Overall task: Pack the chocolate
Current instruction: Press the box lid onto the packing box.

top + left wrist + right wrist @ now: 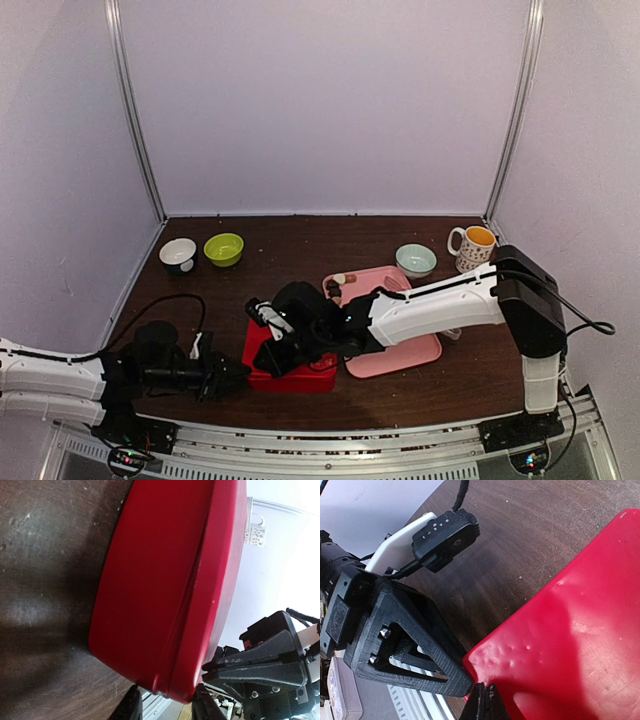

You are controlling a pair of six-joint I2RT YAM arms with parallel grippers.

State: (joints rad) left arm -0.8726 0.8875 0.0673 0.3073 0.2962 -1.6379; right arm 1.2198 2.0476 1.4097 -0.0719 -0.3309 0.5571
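Observation:
A few chocolate pieces, dark brown and one cream, lie at the far end of the pink tray. A red box with its lid on sits at the table's front middle. My left gripper straddles the box's near-left corner; in the left wrist view one finger is at the base and one on the lid of the box. My right gripper reaches over the lid. In the right wrist view its fingers are pressed together on the lid near that corner.
A white bowl and a green bowl stand at the back left. A pale blue bowl and a patterned mug stand at the back right. The left gripper's finger sits close beside my right fingertips.

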